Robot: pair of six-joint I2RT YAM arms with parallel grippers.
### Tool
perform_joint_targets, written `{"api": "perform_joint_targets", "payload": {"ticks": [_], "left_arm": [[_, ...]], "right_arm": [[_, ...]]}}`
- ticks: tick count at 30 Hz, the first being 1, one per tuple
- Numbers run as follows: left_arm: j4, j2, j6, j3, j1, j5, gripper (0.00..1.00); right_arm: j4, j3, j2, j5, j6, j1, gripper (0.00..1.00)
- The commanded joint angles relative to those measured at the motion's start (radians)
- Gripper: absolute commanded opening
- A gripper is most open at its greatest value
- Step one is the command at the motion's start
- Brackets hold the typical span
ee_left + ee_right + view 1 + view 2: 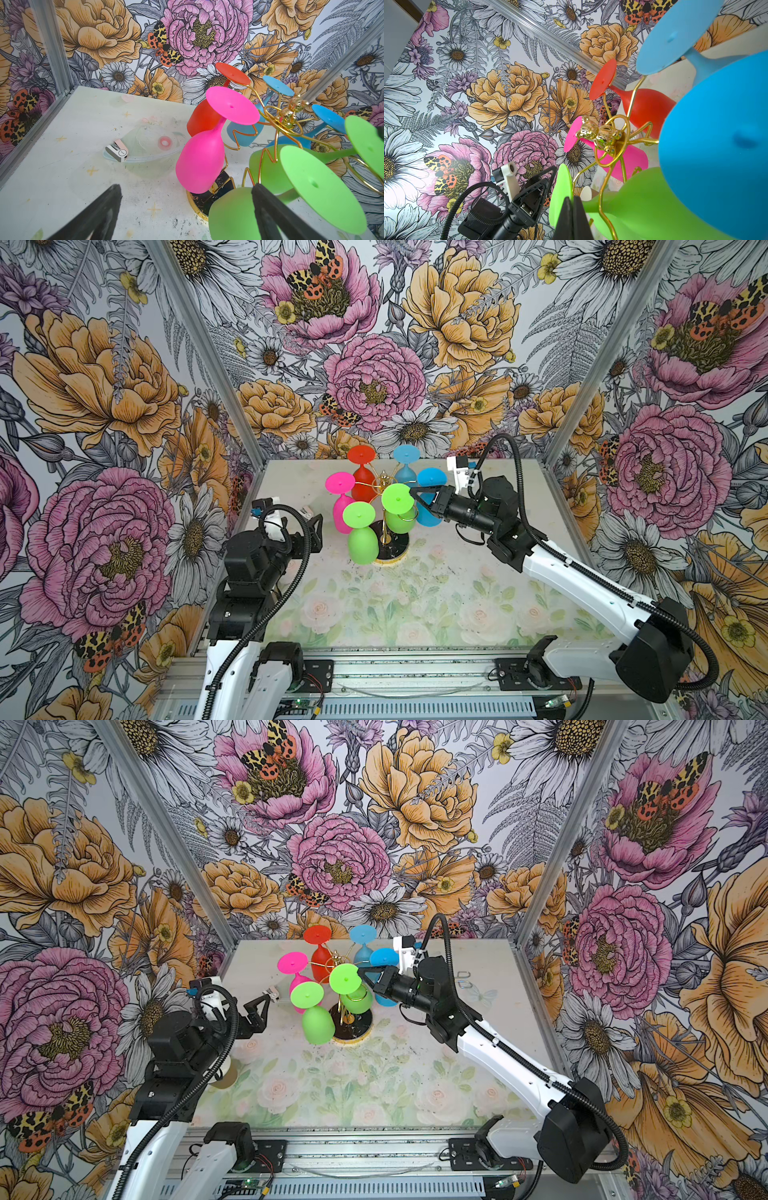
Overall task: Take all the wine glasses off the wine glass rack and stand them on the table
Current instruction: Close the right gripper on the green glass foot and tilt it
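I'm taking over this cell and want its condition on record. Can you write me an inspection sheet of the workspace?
Surface: pale floral-print table, scuffed with dark specks.
Job's things: wine glass rack upright, fully loaded, nothing taken off.
Clutter: clear dish, with a small white device at its rim and a pink ring in or under it.
Grippers: right gripper shut on the foot of a green wine glass; left gripper open beside the rack.
Cables: black corrugated hose along each arm, away from the rack.
Surroundings: floral wallpaper on three sides.
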State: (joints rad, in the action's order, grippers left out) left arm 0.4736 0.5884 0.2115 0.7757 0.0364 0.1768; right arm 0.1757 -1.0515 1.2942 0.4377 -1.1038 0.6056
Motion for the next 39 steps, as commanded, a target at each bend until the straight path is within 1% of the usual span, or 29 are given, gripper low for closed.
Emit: {"api": "perform_joint_targets", "payload": {"ticks": [1,8,12,21,28,33,39], "left_arm": [[-0.020,-0.003,0.014,-0.011,-0.010,-0.008,0.99],[-0.020,0.003,0.015,-0.008,-0.012,-0.003,0.99],[-0.021,0.002,0.015,-0.009,-0.012,-0.002,0.99],[-0.021,0.003,0.016,-0.009,-0.012,-0.003,0.99],[-0.020,0.003,0.021,-0.009,-0.012,0.006,0.99],[-0.019,-0.012,0.050,-0.016,-0.013,0.048,0.99],[0.049,-0.025,0.060,0.036,-0.013,0.160,0.98]], "right_arm": [[0.050,-0.002,0.016,-0.014,-0.008,0.009,0.00],[0.046,-0.001,0.027,0.038,-0.006,0.013,0.00],[0.021,-0.001,0.024,0.047,0.011,0.020,0.00],[-0.081,-0.032,0.013,0.070,0.093,0.043,0.00],[-0.191,-0.039,-0.032,0.070,0.179,0.061,0.00],[-0.218,-0.020,-0.069,0.070,0.202,0.063,0.00],[-0.246,-0.004,-0.097,0.083,0.230,0.063,0.00]]}}
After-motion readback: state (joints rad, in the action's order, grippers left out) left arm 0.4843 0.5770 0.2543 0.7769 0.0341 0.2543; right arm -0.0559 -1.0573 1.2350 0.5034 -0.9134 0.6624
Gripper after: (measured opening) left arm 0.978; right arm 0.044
